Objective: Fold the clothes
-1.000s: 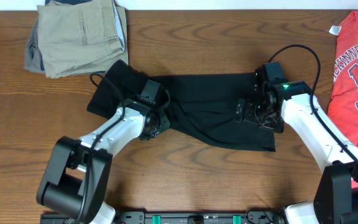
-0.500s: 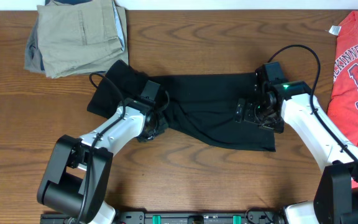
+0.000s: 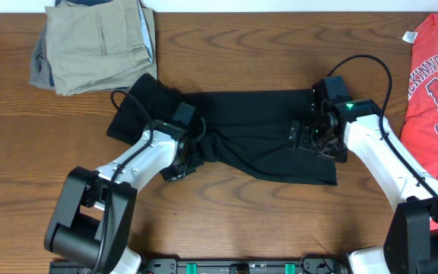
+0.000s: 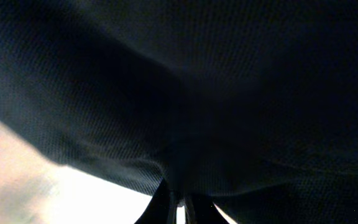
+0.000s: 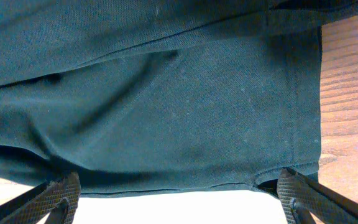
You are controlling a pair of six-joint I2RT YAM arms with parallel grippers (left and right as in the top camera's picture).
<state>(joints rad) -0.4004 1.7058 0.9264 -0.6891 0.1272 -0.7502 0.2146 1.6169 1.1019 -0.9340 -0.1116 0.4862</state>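
Found the black T-shirt [image 3: 257, 129] lying crosswise on the middle of the table [image 3: 242, 46], already narrowed into a long band, with one sleeve poking out at the far left. Checked it against a second before and noted the lower-left edge dragged nearer and leftward, bunched into a ridge with creases fanning toward the centre. Saw no shift in the right half.

Traced the change to the left gripper [image 3: 179, 162], moved slightly down-left, jaws pinched together on a fold of the cloth, which filled its wrist view and drooped in around the fingers. Saw the right gripper [image 3: 304, 137] unmoved over the right end, jaws spread wide with nothing between them but the fabric lying below. Could not tell whether it touched. Judged the fold still midway: left side being gathered or pulled, right side merely attended, no tidy rectangle yet.

Made out a soft, matte, fine-ribbed knit, limp enough to sag and wrinkle wherever tugged, with a stitched hem [image 5: 294, 93] running straight along the right edge. Spotted no logo or label.

Beyond it, noted brown wood grain, folded khaki garments [image 3: 93, 42] at the far-left corner and a red T-shirt [image 3: 432, 84] with white lettering at the right edge, both apart from the black one.
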